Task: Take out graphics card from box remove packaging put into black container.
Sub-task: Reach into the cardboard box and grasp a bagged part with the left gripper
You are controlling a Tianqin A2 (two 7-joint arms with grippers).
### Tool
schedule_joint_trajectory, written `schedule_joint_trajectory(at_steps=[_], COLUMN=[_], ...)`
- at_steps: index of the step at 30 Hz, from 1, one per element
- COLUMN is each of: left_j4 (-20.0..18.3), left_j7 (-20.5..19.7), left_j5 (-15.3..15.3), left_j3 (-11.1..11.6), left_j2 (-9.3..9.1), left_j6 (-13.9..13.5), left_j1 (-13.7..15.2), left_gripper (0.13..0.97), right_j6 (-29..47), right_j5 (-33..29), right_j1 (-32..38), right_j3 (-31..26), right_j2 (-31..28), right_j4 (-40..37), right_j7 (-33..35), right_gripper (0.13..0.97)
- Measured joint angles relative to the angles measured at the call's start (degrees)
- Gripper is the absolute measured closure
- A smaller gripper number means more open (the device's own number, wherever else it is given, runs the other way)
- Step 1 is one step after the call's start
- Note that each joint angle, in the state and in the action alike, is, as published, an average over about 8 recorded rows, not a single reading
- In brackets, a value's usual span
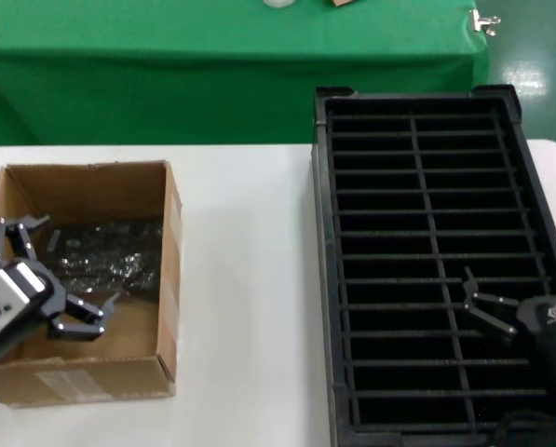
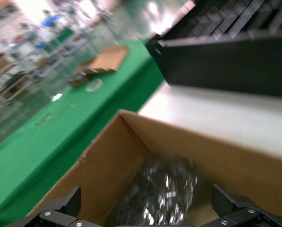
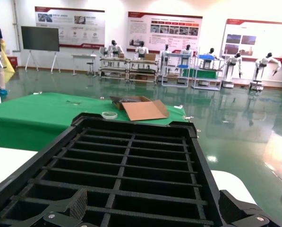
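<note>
Over the box (image 1: 82, 279), at its left side, the left gripper (image 1: 49, 279) hangs with its fingers spread wide and nothing between them. Below it the card is not visible as such; what shows is the bag (image 1: 105, 253), crinkled and shiny, lying on the box floor toward the far wall, and the card is presumably inside it. From the left wrist view the bag (image 2: 164, 194) sits between the two open fingertips (image 2: 65, 205), a little ahead of them, with the cardboard walls close on both sides.

The step looks like the reach into the box for the bagged card. To do it well, I'd say the gripper should drop straight down, keeping clear of the left wall, and close on an edge of the bag where the board gives something stiff to bite. Loose plastic alone would likely slip or stretch. The lift should be vertical until the bag clears the rim.

The right gripper (image 1: 487, 307) waits over the tray (image 1: 326, 279), near its right side, jaws open and empty. All the tray slots in sight are unfilled, so the task is at its start.
</note>
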State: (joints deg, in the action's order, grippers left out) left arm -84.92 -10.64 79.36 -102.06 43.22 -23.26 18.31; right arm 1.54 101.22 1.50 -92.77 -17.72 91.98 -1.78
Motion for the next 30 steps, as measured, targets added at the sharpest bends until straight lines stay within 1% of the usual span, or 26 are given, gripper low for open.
schedule_joint_trajectory(at_steps=[3, 5, 9, 14, 18, 24, 27, 30], left_j4=[2.53, 4.86, 10.15, 16.65, 21.93, 28.33, 30.73, 32.93], left_j7=[0.77, 1.74, 5.12, 11.26, 16.05, 21.57, 23.47, 25.22], left_j5=[-4.17, -6.77, -10.84, -13.69, -15.22, -16.08, -16.58, -17.26], left_j3=[-1.92, -3.39, -6.50, -10.17, -12.51, -14.76, -15.51, -16.09], left_j2=[1.11, 1.14, 0.23, -1.46, -3.11, -5.80, -7.18, -8.63], left_j6=[-3.97, -6.34, -10.17, -13.36, -14.69, -15.52, -15.02, -13.55], left_j1=[4.00, 7.12, 13.12, 18.72, 22.33, 26.26, 27.52, 28.45], left_gripper=[0.132, 0.132, 0.132, 0.132, 0.132, 0.132, 0.132, 0.133], right_j6=[0.00, 0.00, 0.00, 0.00, 0.00, 0.00, 0.00, 0.00], right_j5=[0.00, 0.00, 0.00, 0.00, 0.00, 0.00, 0.00, 0.00], right_j1=[0.00, 0.00, 0.00, 0.00, 0.00, 0.00, 0.00, 0.00], right_j3=[0.00, 0.00, 0.00, 0.00, 0.00, 0.00, 0.00, 0.00], right_j2=[0.00, 0.00, 0.00, 0.00, 0.00, 0.00, 0.00, 0.00], right_j4=[0.00, 0.00, 0.00, 0.00, 0.00, 0.00, 0.00, 0.00], right_j7=[0.00, 0.00, 0.00, 0.00, 0.00, 0.00, 0.00, 0.00], right_gripper=[0.129, 0.129, 0.129, 0.129, 0.129, 0.129, 0.129, 0.129])
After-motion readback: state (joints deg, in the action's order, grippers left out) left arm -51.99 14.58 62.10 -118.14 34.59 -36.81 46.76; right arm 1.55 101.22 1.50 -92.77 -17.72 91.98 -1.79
